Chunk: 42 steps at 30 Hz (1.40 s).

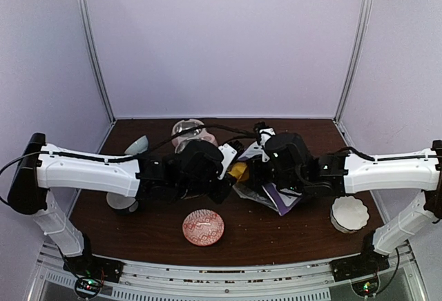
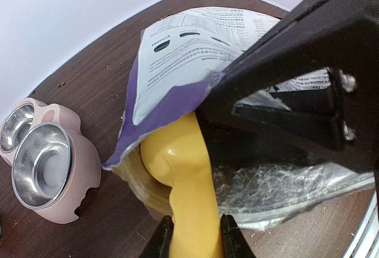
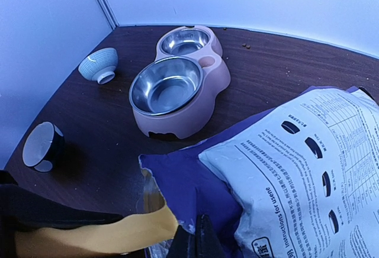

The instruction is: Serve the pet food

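The left gripper (image 2: 195,241) is closed narrowly on the handle of the yellow scoop (image 2: 177,163). The scoop's head sits inside the mouth of the pet food bag (image 2: 195,45), directly ahead of the fingers. The bag is tilted with its mouth held up above the table (image 3: 284,71), white printed back up, with purple lining exposed at the opening. The right gripper (image 3: 198,245) is fully closed, pinching the purple edge of the bag mouth. The bag's contents are hidden. A few loose kibble pellets (image 3: 244,45) lie beyond the pink twin-bowl feeder (image 3: 177,101), well apart from both grippers.
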Each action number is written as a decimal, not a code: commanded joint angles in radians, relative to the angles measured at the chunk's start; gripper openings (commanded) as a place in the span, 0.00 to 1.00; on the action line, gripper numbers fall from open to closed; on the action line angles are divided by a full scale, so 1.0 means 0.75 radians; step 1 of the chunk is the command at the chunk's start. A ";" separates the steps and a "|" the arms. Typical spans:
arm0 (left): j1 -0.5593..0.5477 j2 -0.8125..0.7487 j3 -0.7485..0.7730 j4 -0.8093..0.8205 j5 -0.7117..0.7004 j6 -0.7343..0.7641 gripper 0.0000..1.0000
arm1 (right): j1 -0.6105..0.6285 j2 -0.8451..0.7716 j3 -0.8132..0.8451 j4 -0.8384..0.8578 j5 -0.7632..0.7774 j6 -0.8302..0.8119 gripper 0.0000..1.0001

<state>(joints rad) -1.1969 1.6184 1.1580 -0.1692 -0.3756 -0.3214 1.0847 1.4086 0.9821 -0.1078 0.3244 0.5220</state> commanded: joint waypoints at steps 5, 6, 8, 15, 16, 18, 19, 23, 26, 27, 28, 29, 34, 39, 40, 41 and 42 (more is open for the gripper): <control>0.060 0.212 0.113 0.191 -0.206 0.021 0.00 | 0.031 -0.031 -0.006 0.207 -0.067 0.038 0.00; 0.060 0.231 0.121 0.206 -0.212 0.023 0.00 | 0.029 -0.033 -0.018 0.228 -0.079 0.043 0.00; 0.060 0.256 0.117 0.253 -0.229 0.032 0.00 | 0.022 -0.031 -0.039 0.252 -0.095 0.062 0.00; 0.075 0.309 0.066 0.427 -0.156 0.050 0.00 | 0.007 -0.032 -0.097 0.301 -0.158 0.073 0.00; 0.080 0.328 0.077 0.429 -0.143 0.051 0.00 | 0.002 -0.030 -0.100 0.315 -0.187 0.071 0.00; 0.090 0.347 0.077 0.461 -0.103 0.069 0.00 | -0.007 -0.025 -0.096 0.294 -0.197 0.078 0.00; 0.093 0.353 0.072 0.483 -0.073 0.078 0.00 | -0.010 -0.028 -0.096 0.284 -0.204 0.076 0.00; 0.119 0.371 0.057 0.554 0.104 0.110 0.00 | -0.040 -0.055 -0.127 0.283 -0.250 0.099 0.00; 0.147 0.387 0.036 0.616 0.249 0.127 0.00 | -0.073 -0.070 -0.154 0.302 -0.301 0.114 0.00; 0.154 0.389 0.029 0.635 0.284 0.132 0.00 | -0.080 -0.075 -0.160 0.308 -0.316 0.117 0.00; 0.157 0.390 0.026 0.640 0.301 0.135 0.00 | -0.085 -0.076 -0.162 0.306 -0.323 0.117 0.00; 0.158 0.391 0.025 0.643 0.305 0.137 0.00 | -0.088 -0.076 -0.156 0.296 -0.321 0.116 0.00; 0.158 0.392 0.049 0.593 0.267 0.132 0.00 | -0.092 -0.068 -0.098 0.190 -0.278 0.090 0.00; 0.169 0.423 0.101 0.497 0.410 0.043 0.00 | -0.093 -0.080 -0.071 0.120 -0.222 0.095 0.00; 0.176 0.424 0.101 0.482 0.475 0.025 0.00 | -0.093 -0.091 -0.076 0.115 -0.209 0.100 0.00; 0.178 0.423 0.104 0.461 0.518 0.019 0.00 | -0.094 -0.101 -0.078 0.098 -0.184 0.113 0.00; 0.178 0.424 0.117 0.412 0.552 0.007 0.00 | -0.096 -0.111 -0.076 0.080 -0.165 0.124 0.00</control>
<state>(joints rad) -1.0843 1.9095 1.2072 0.2070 -0.1123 -0.2665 1.0145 1.3834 0.8978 0.0017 0.1402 0.5987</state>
